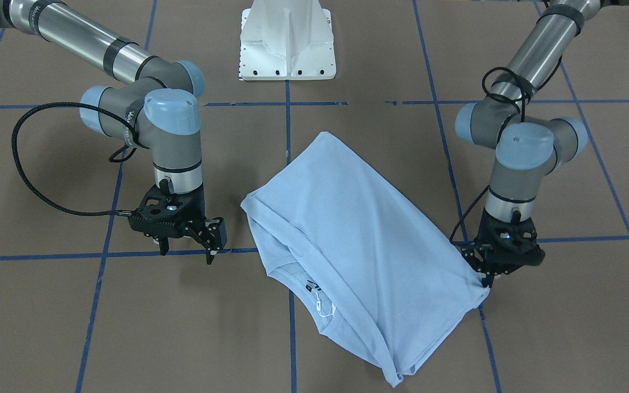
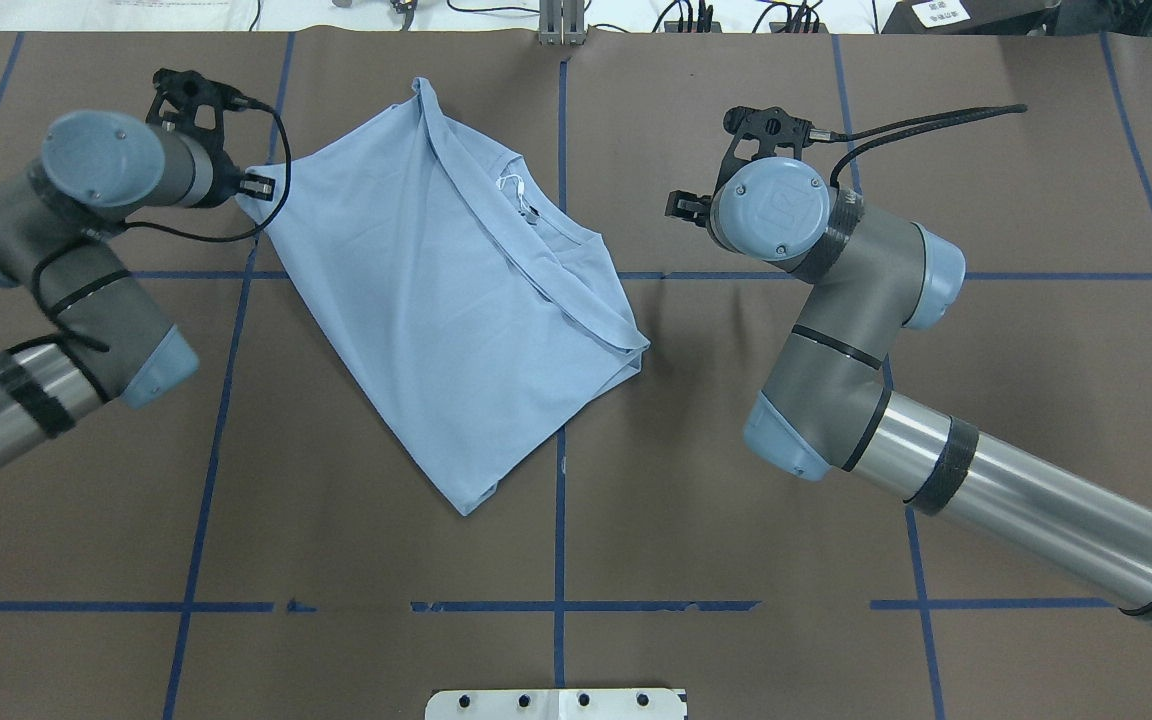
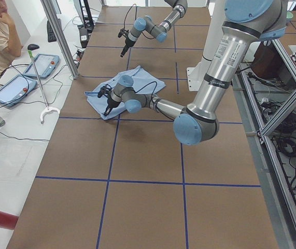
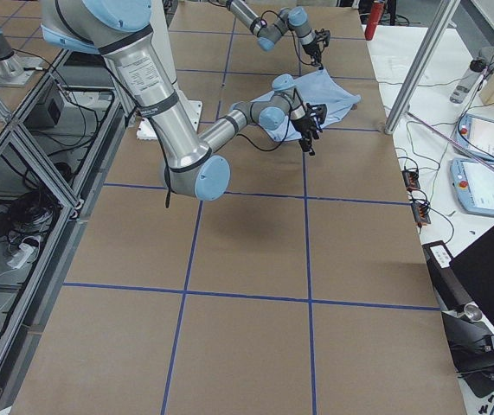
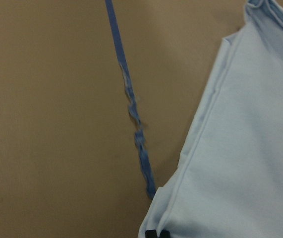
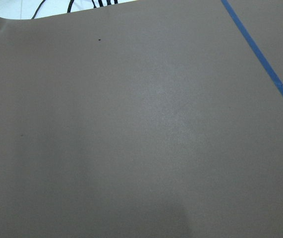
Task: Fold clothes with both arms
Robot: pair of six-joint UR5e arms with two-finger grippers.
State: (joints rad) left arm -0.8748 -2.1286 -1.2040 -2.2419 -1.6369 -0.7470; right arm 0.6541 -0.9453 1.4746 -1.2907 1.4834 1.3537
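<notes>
brown paper-covered table (image 2: 736, 450) gridded with blue tape lines (image 2: 559, 560); mid-table lies the folded light blue short-sleeved t-shirt (image 2: 416, 300), one corner pinched tight by the left black two-finger gripper (image 1: 486, 281); the right black two-finger gripper (image 1: 186, 255) hangs spread, empty, beside it; beyond, black cables (image 2: 688, 14) on a white bench (image 2: 86, 14).

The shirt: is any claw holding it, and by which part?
The left claw pinches the shirt at one outer corner. The right claw is open and holds nothing.

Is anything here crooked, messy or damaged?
Yes. The T-shirt lies diagonal to the blue grid lines, folded unevenly so its collar and white tag peek out. Beside its corner, the left wrist view shows a blue tape line frayed and wavy.
</notes>
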